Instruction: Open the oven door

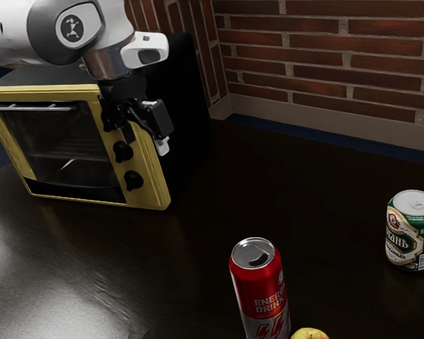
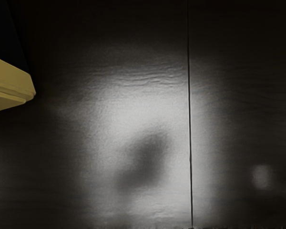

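Within the yellow frame [image 1: 152, 189], the oven door [image 1: 62, 141] stands shut.

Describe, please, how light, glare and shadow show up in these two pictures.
Exterior view: a pale sheen on the table at the lower left, bright streaks in the oven's dark glass, and a dim far side of the table. Wrist view: a broad bright glare on the tabletop with a soft-edged dark patch inside it, perhaps a shadow or reflection, and a smaller faint glow toward the right.

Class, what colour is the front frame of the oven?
The oven's front frame is yellow; it shows best in the exterior view.
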### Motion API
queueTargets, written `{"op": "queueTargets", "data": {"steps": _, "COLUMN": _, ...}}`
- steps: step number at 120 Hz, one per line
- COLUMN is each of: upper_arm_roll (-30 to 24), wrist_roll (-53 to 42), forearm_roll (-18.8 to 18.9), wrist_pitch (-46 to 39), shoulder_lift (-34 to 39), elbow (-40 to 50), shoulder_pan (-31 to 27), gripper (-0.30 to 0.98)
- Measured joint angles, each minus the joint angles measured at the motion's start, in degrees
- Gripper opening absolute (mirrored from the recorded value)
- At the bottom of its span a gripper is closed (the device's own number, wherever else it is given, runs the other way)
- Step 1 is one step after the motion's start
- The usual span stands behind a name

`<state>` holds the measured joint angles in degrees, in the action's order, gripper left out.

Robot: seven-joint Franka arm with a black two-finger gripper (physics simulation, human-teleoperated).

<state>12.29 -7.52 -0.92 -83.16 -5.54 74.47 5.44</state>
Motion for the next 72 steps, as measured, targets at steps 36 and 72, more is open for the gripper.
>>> {"op": "queueTargets", "data": {"steps": 36, "upper_arm_roll": 3.29, "wrist_roll": -10.79, "forearm_roll": 0.79, "wrist_pitch": -0.25, "shoulder_lift": 10.58, "elbow": -6.15, "shoulder_pan": 3.99, "gripper": 0.68}}
{"op": "queueTargets", "data": {"steps": 72, "upper_arm_roll": 8.45, "wrist_roll": -41.9, "forearm_roll": 15.38, "wrist_pitch": -17.9, "shoulder_lift": 42.13, "elbow": 33.06, "shoulder_pan": -8.45, "gripper": 0.69}}
